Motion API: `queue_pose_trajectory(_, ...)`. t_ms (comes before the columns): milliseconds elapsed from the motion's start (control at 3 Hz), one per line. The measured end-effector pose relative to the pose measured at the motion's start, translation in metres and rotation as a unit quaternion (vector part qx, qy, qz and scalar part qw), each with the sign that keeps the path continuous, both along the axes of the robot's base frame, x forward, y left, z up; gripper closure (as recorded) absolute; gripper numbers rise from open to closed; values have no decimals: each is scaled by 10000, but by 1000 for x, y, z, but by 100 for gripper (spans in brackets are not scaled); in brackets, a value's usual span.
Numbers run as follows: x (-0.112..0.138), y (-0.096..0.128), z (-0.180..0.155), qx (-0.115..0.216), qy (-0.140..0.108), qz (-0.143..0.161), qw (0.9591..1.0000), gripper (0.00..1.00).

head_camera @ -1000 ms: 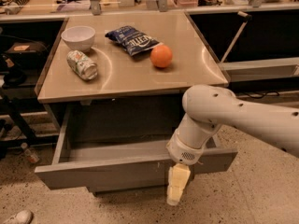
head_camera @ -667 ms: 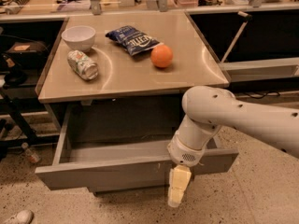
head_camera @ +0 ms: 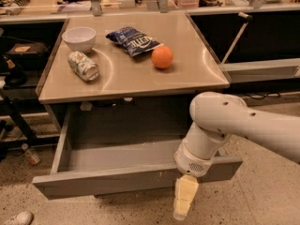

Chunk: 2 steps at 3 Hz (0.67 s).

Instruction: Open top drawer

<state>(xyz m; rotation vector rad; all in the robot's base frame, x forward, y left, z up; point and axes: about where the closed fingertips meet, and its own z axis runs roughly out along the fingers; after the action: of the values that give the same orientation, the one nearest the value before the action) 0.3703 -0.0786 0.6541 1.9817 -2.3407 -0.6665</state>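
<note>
Camera view alone is relied on: where is the top drawer [head_camera: 117, 183] found?

— It is seen standing well out from under the counter [head_camera: 140, 76]. Its long grey front is nearest the camera, and its grey inside is laid bare.

And the end effector [head_camera: 182, 206]?

— It is held just in front of the drawer's front, right of centre, and is pointed down toward the speckled floor. Its pale tip is seen below the front's lower edge. Whether it is wide or narrow cannot be told, nor whether the front is touched. It is carried by a white arm [head_camera: 243, 123] that is reached in from the right.

What is carried on the counter?

— A white bowl [head_camera: 78, 38] is set at the back left, with a can [head_camera: 83, 65] laid on its side just in front of it. A blue chip bag [head_camera: 133, 40] is laid near the middle, and an orange [head_camera: 162, 57] is placed just right of it.
</note>
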Motion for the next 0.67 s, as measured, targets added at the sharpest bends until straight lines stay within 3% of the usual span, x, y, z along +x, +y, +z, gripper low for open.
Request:
queue_pose_trajectory(333,1,0,1,0,0,0,10000,0)
queue_pose_trajectory(667,-25,-11,4,-66,102,-158,9998,0)
